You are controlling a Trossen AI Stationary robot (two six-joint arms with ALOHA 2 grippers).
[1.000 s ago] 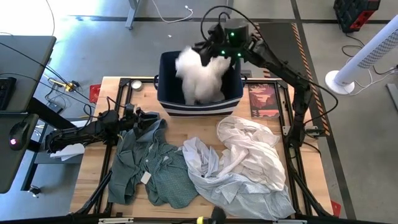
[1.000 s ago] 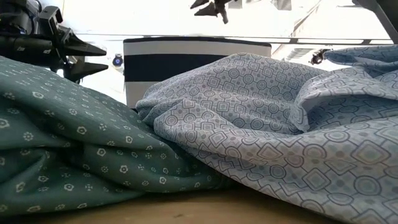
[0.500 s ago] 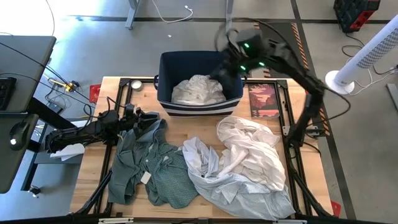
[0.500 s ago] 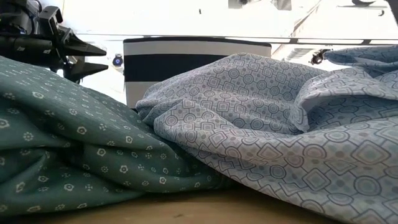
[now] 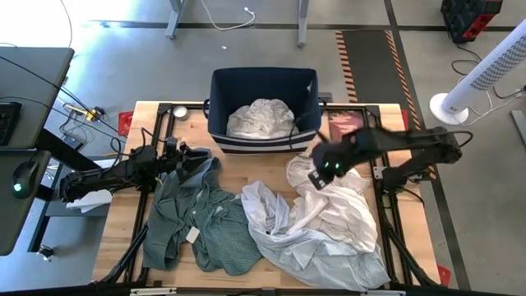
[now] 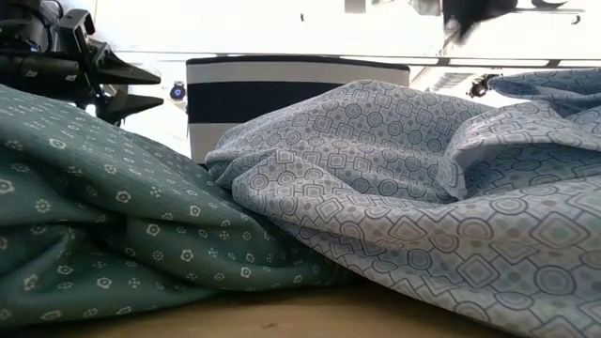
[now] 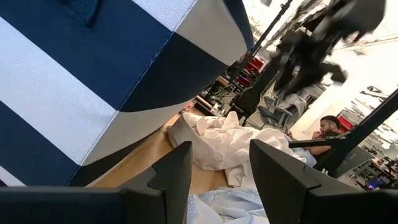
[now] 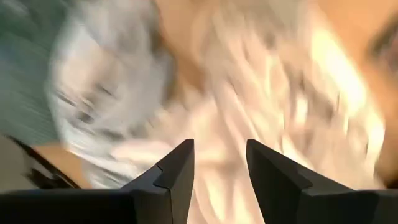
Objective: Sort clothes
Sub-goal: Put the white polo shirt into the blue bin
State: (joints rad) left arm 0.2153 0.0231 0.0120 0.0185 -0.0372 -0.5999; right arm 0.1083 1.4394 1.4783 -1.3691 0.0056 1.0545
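Right pincer, fingers apart and empty, hangs over the crumpled cream cotton shirt; I should descend on a raised fold, then clench firmly.

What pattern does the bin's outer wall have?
Broad navy and white stripes on the bin, clearest in the left wrist view; the low view shows them too.

The desk was pale bare wood, matt. The bin was navy woven cloth with white stripes. The clothes were soft, creased printed cloth. The fingers looked like matt dark plastic.
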